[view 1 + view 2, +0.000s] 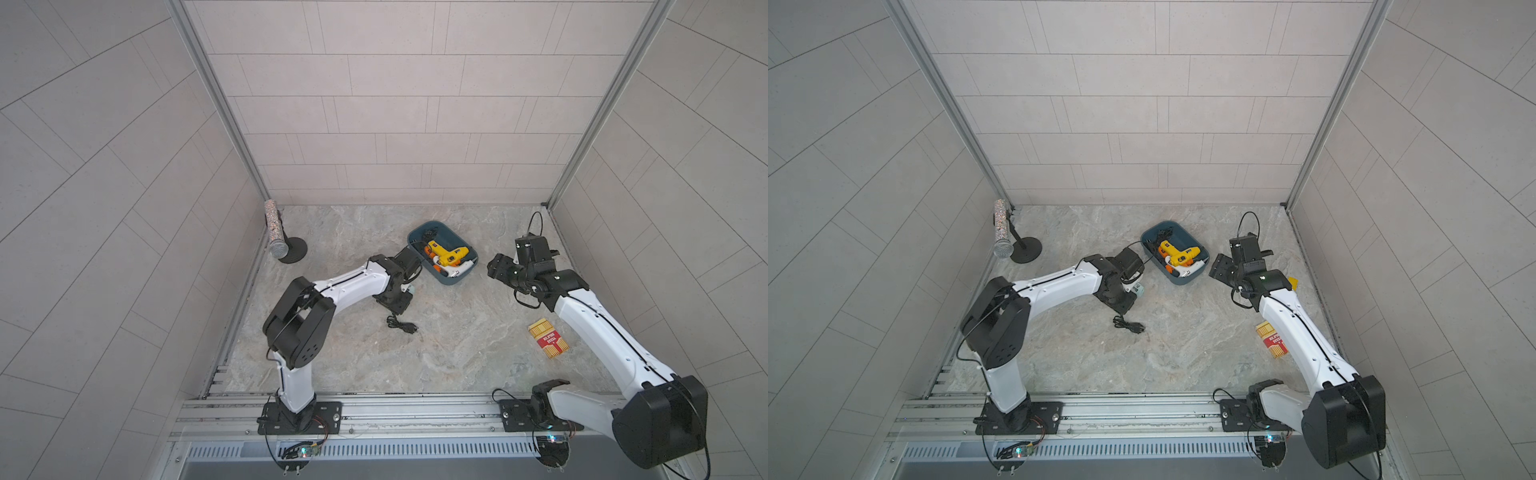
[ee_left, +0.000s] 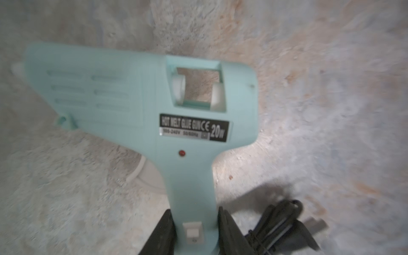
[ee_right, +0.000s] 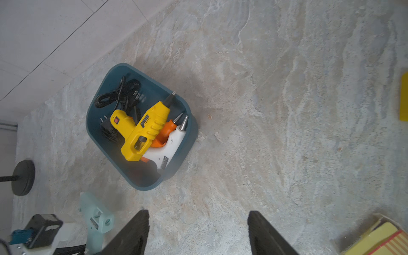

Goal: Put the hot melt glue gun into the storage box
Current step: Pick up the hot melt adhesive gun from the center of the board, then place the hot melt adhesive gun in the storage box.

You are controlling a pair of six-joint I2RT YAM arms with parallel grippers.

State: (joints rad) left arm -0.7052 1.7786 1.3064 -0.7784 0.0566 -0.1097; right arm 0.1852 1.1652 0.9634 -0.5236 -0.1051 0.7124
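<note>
Your left jaws flank the handle butt of the mint glue gun (image 2: 141,106), grip unclear; its handle runs straight out from them. Right jaws spread.

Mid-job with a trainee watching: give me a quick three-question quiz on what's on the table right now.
1. True or false: the storage box is empty.
2. Which part of the mint glue gun does the left gripper grip? A its handle; B its nozzle; C its cord.
3. How many glue guns lie in the storage box?
Key: 1 false; 2 A; 3 three: the yellow gun, the orange gun and the white gun.
</note>
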